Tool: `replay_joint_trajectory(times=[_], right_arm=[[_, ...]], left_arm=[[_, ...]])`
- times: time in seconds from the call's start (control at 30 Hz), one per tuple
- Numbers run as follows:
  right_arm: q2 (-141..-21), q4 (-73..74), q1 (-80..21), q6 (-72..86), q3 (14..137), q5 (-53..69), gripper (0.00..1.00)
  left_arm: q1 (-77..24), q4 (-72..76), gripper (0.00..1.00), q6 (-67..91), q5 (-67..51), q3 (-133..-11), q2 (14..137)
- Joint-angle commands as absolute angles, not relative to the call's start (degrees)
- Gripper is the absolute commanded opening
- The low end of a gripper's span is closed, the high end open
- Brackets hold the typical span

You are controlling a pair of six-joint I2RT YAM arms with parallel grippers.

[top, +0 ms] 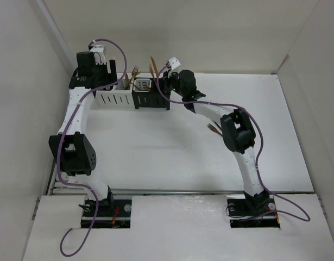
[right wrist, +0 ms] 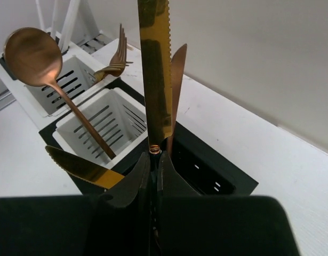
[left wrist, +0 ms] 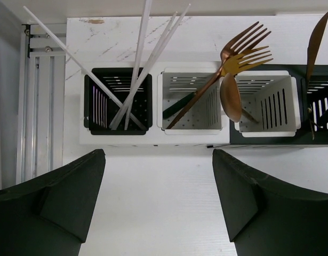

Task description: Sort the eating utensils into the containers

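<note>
The caddies (top: 135, 98) stand in a row at the back of the table. In the left wrist view a black caddy (left wrist: 93, 101) holds several white chopsticks (left wrist: 140, 64). A white caddy (left wrist: 188, 120) holds a copper fork and a gold fork, and another white caddy (left wrist: 270, 101) holds a copper spoon (left wrist: 230, 96). My left gripper (left wrist: 158, 154) is open and empty, just in front of the row. My right gripper (right wrist: 154, 157) is shut on the dark handle of a gold knife (right wrist: 153, 69), held upright over the end black caddy (right wrist: 228, 178). A copper knife (right wrist: 177, 80) stands there.
A second gold knife (right wrist: 81, 166) leans at the black caddy's near corner. A brownish utensil tip (top: 213, 129) pokes out from under the right arm on the table. Cardboard walls (top: 25, 81) enclose the left, back and right. A metal rail (left wrist: 38, 106) runs left of the caddies.
</note>
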State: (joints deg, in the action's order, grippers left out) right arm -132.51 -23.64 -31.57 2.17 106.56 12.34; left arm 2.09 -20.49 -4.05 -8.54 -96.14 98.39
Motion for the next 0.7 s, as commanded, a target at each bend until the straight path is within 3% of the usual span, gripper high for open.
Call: replay_joint_trajectory(times=[0.0,0.1,0.2,0.3,0.47,0.53,0.63,0.67], right_arm=[[-131.31,-32.43,-31.55,2.20,106.27,10.90,0.00],[-132.62,-32.43,-31.55,2.20,105.65,10.29,0.00],[-131.14,-32.43,-31.55,2.20,104.07,10.28,0.45],[-128.86,-32.43,-31.55,2.20,102.31,10.28,0.64],[-117.89,-31.47,-28.84,1.05,95.73,8.44,0.75],[-110.24,-27.10,-27.08,1.05,93.79,6.43,0.75],[-104.07,-6.47,-22.60,1.05,93.78,3.53,0.77],[-103.37,-0.67,-19.63,1.05,94.30,2.91,0.73]], left_arm=[[2.11,-18.90,0.79,-4.22,-8.35,-96.15,95.10],[2.11,-18.90,0.79,-4.22,-8.35,-96.15,95.10],[2.11,-18.90,0.79,-4.22,-8.35,-96.15,95.10],[2.11,-18.90,0.80,-4.22,-8.35,-96.15,95.10],[2.11,-18.90,0.80,-4.22,-8.35,-96.15,95.10],[2.11,-19.42,0.80,-4.22,-8.35,-96.15,95.10],[2.11,-19.42,0.80,-4.22,-7.82,-96.15,95.10],[2.63,-19.42,0.82,-4.22,-7.13,-96.15,95.10]])
